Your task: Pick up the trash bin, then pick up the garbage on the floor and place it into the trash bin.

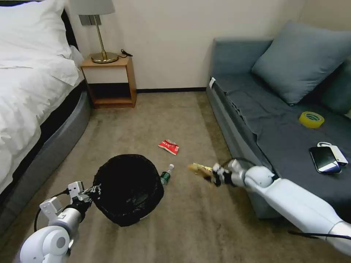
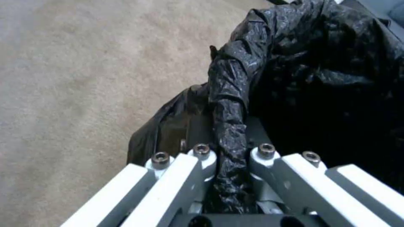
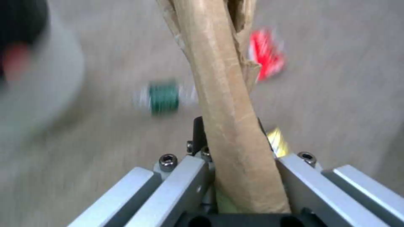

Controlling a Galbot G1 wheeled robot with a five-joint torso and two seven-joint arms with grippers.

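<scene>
The right gripper [image 3: 235, 176] is clamped on the brown paper bag [image 3: 223, 94], its long axis pointing toward the trash bin [image 1: 128, 188], whose rim the left gripper [image 2: 229, 164] pinches.

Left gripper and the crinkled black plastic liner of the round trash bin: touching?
Touching. In the left wrist view the left gripper is closed on a bunched fold of the round trash bin's crinkled black plastic liner, pinched between its fingers.
</scene>
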